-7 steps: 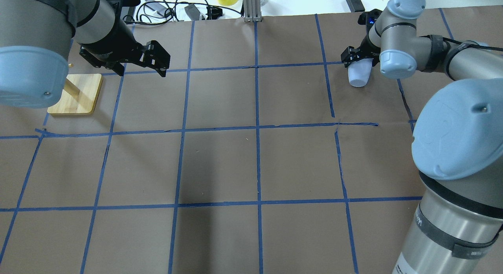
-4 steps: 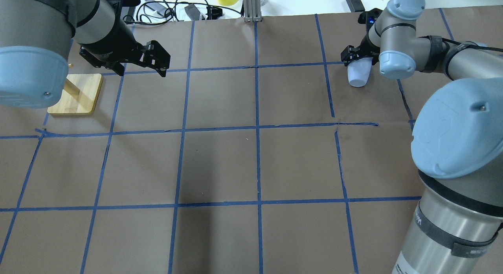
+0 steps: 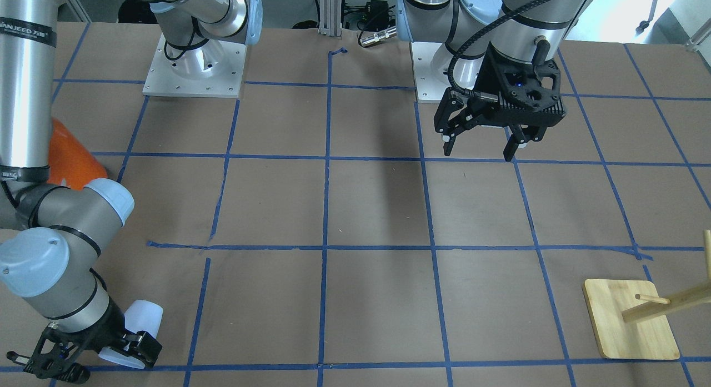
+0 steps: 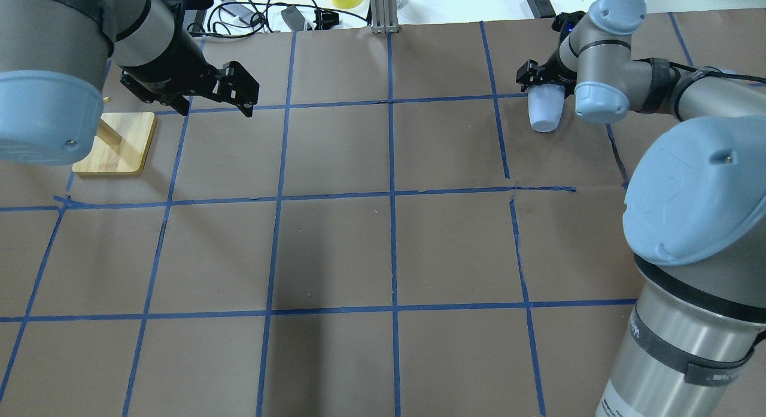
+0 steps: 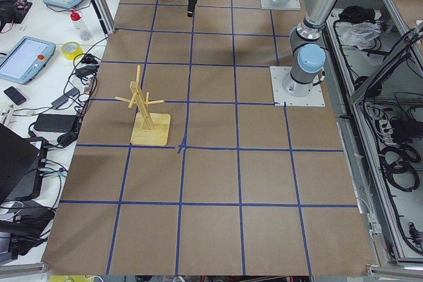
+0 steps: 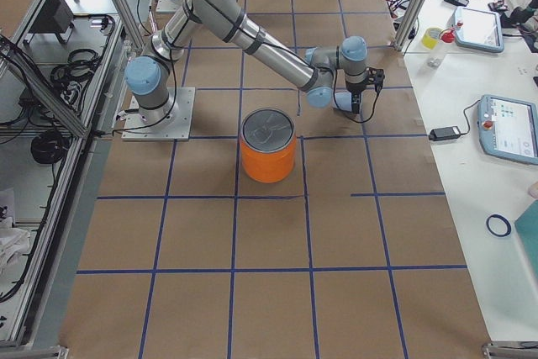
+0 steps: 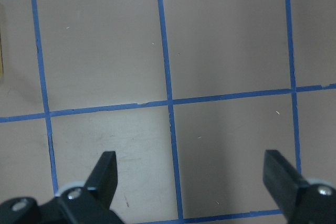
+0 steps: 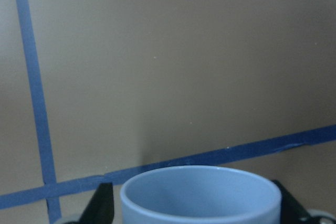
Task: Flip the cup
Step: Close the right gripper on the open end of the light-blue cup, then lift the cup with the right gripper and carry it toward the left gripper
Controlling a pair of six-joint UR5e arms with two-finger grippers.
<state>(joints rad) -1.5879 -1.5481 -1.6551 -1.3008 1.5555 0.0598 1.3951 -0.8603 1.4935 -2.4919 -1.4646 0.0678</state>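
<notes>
On the brown, blue-taped surface, the big orange can stands in front of the right arm's base. The wooden rack sits well apart from the can, at the left arm's end. The left hand hovers over bare paper far from the can, its jaws wide apart and empty. The right hand reaches past the can, on the side away from the robot's base, and is open around the cup near its rim. The mouth and the narrower base point out on either side of the fingers, so the cup's long axis runs roughly across the hand. Whether the base touches the surface cannot be told. The flip appears to rest on a turn of the right wrist alone; the left hand is too distant to help.
</notes>
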